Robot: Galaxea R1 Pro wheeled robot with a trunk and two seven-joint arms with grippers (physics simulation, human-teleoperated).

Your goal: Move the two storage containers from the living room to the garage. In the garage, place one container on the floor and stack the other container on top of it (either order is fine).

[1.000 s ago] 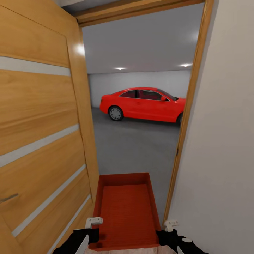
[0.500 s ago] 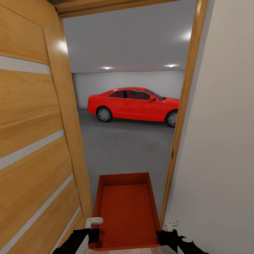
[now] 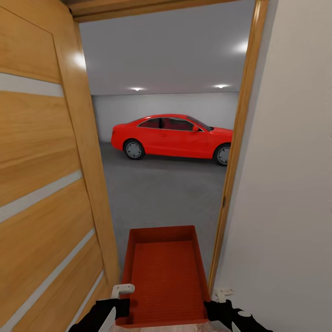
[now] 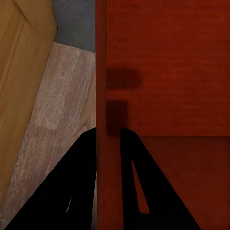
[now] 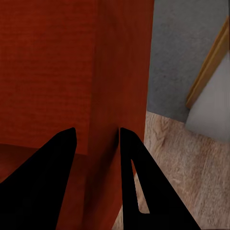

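Note:
One red-orange open-top storage container (image 3: 165, 272) is held level in front of me, pointing into the doorway. My left gripper (image 3: 123, 302) is shut on its left wall near the close end. My right gripper (image 3: 213, 300) is partly open at the inner side of the right wall. In the left wrist view the gripper (image 4: 108, 134) has one black finger on each side of the thin red container wall (image 4: 101, 72). The right wrist view shows both fingers of the right gripper (image 5: 96, 132) apart on the inner side of the container's wall (image 5: 110, 72). Beyond the doorway lies the garage's dark grey concrete floor (image 3: 166, 193).
An open wooden door (image 3: 46, 184) stands close on the left. The wooden door frame (image 3: 233, 175) and a beige wall (image 3: 286, 184) stand close on the right. A red car (image 3: 173, 136) is parked at the garage's far wall. Light wood planks (image 4: 57, 120) lie under the container.
The whole head view has shifted: door edge, frame and car now sit further left in the picture, so the camera moved. The container stays gripped the same way.

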